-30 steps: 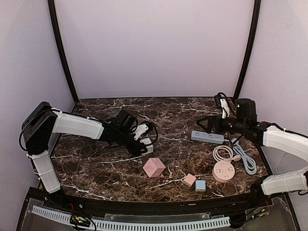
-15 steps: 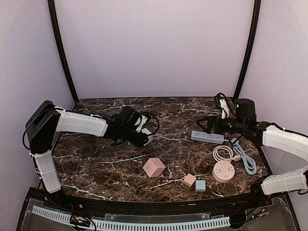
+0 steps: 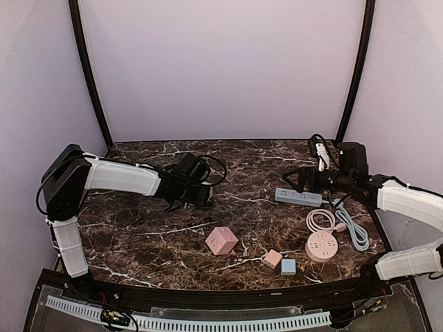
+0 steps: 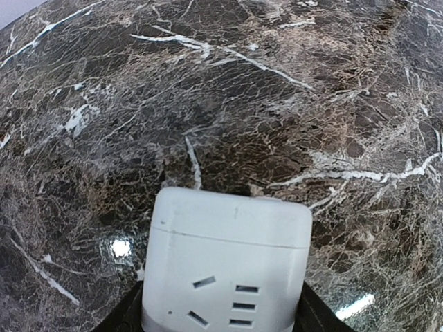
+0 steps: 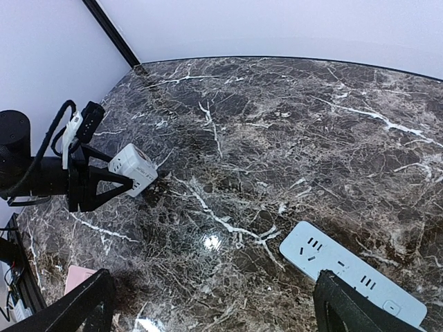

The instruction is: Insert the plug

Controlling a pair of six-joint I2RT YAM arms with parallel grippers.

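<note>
Top view: my left gripper (image 3: 202, 196) sits centre-left, its load hidden from here. My right gripper (image 3: 294, 178) is spread wide and empty at the upper left of the grey power strip (image 3: 297, 197). A pink cube (image 3: 221, 241) lies lower centre.

Left wrist: white cube socket (image 4: 228, 266) clamped between my fingers (image 4: 124, 317), slotted face showing, at bottom centre.

Right wrist: the same cube at left, in the left jaws. The strip is lower right, its markings too small to read.
</note>
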